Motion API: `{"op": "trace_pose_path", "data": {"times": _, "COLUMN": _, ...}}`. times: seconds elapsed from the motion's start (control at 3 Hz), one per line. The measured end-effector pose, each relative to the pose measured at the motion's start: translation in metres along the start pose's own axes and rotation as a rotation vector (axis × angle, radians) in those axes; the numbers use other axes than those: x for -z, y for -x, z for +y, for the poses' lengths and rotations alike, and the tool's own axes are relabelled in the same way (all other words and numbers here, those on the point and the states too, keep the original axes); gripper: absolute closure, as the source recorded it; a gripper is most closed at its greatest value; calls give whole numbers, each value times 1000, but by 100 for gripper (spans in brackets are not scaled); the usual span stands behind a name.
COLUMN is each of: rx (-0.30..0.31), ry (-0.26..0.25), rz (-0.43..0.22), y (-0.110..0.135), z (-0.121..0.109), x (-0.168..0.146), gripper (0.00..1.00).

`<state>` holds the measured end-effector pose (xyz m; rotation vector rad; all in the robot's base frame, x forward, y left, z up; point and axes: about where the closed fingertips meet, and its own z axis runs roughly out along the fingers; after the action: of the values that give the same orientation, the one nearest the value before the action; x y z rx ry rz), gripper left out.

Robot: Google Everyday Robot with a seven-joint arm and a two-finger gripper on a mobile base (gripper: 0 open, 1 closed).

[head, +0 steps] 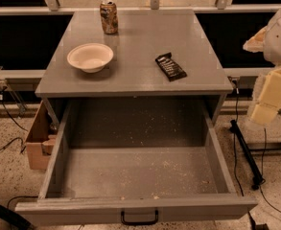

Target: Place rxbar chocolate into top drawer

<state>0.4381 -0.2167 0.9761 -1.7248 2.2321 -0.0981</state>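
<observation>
The rxbar chocolate [170, 66], a flat black-wrapped bar with white lettering, lies at an angle on the right side of the grey cabinet top [140, 42]. The top drawer [58, 157] is pulled fully open below it. It has a black pull handle [139, 219] on its front and a speckled, crumb-dusted bottom with nothing in it. My arm and gripper [266, 107] hang at the right edge of the view. They are beside the cabinet's right corner, level with the drawer's back, and apart from the bar.
A white bowl [90, 57] sits on the left of the cabinet top. A brown-gold drink can [109, 17] stands behind it. A cardboard box [38, 140] sits on the floor left of the cabinet. Cables and a black stand [245, 152] are on the right.
</observation>
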Motion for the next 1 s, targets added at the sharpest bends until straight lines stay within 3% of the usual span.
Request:
{"op": "trace_pose_path", "data": {"times": 0.33, "rx": 0, "ry": 0, "rz": 0, "y": 0, "z": 0, "x": 0, "gripper": 0}}
{"op": "trace_pose_path", "data": {"times": 0.67, "rx": -63, "ry": -20, "rz": -45, "y": 7, "z": -22, "x": -7, "gripper": 0}}
{"op": "trace_pose_path", "data": {"times": 1.0, "rx": -197, "ry": -22, "rz": -110, "y": 18, "z": -63, "x": -19, "gripper": 0}}
